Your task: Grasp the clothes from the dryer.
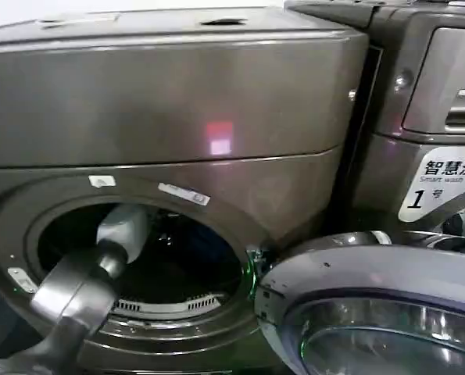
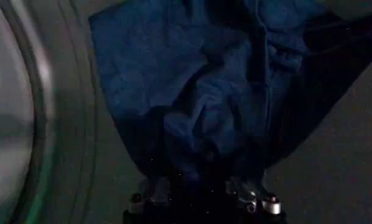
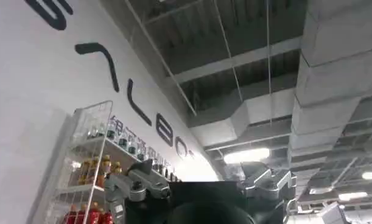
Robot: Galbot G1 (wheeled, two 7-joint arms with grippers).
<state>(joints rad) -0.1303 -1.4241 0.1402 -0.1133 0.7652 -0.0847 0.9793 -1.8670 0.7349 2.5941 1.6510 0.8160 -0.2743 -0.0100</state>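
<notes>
Blue cloth, dark and crumpled, is what we are after: the clothes point(image 2: 204, 103) lie in a soft heap on the floor of the drum. In the head view we look at the dryer point(image 1: 169, 117), big and bronze-grey, with a pink-red light at about 12 o'clock above its round mouth. Our left arm point(image 1: 84, 273) goes in through that mouth from 7 o'clock, and the glass door point(image 1: 373, 312) hangs open at 4 o'clock.

Our left gripper point(image 2: 204, 195) is deep in the drum, right at the near edge of the heap, its jaws spread wide with the cloth bunched just in front of them (a fold may sit between them, but it is too dark to be sure). So we think we are at the reaching step, just before the grab.

Next we need to push a bit into the thick fold, squeeze shut, then pull back out through the mouth.

Our right gripper point(image 3: 201, 185) waits outside, pointing up at the ceiling, its jaws apart and holding nothing.
</notes>
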